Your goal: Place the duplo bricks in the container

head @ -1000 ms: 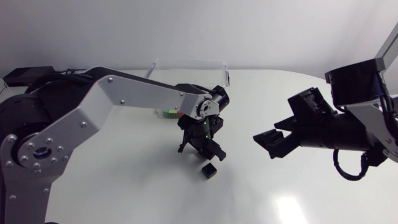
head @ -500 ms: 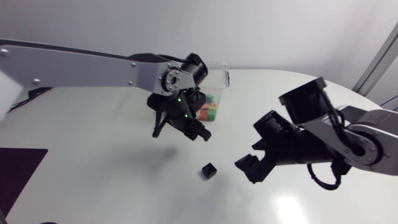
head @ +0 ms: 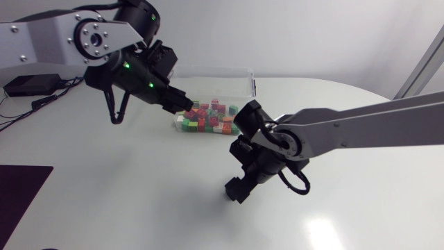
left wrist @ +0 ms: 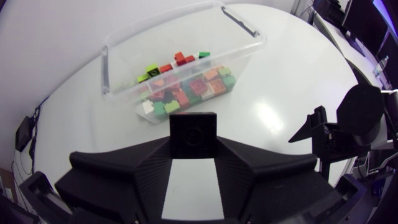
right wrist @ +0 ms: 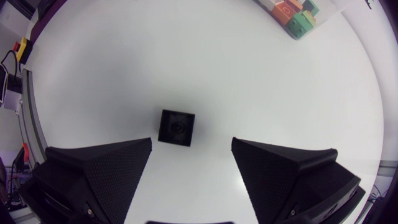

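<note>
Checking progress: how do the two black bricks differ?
The held brick is clamped in the left gripper, off the table; the loose brick lies on the table ahead of the open right gripper. The held brick is near the container, the loose one farther. Both are black.

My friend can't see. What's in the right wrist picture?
A small black brick lies on the white table, just ahead of the right gripper, whose two black fingers are open and not touching it. Some coloured bricks show far beyond it.
</note>
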`<action>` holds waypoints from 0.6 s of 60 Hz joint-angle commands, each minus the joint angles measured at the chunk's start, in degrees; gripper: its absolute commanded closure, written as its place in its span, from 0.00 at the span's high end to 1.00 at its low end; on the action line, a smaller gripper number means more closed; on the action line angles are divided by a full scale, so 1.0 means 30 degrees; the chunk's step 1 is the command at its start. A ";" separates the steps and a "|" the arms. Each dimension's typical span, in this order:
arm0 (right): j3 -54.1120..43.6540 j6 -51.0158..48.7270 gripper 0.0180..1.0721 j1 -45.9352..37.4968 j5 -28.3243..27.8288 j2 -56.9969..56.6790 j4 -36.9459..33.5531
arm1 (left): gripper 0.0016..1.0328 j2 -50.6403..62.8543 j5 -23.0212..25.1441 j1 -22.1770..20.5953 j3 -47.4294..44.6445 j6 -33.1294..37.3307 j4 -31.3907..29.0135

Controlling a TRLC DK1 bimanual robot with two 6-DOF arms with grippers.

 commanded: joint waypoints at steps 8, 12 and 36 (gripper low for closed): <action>0.1941 0.0728 0.79 0.0599 0.0238 0.2234 -0.1070 | 0.36 -0.0722 -0.0056 0.1344 0.0356 0.0806 0.1307; 0.2264 0.0816 0.73 0.0863 0.0238 0.2644 -0.1158 | 0.36 -0.0605 -0.0027 0.1637 0.0766 0.0923 0.1747; 0.2938 0.1050 0.29 0.1214 0.1058 0.4255 -0.2066 | 0.36 0.2061 0.0940 0.2135 0.3169 0.0894 0.3739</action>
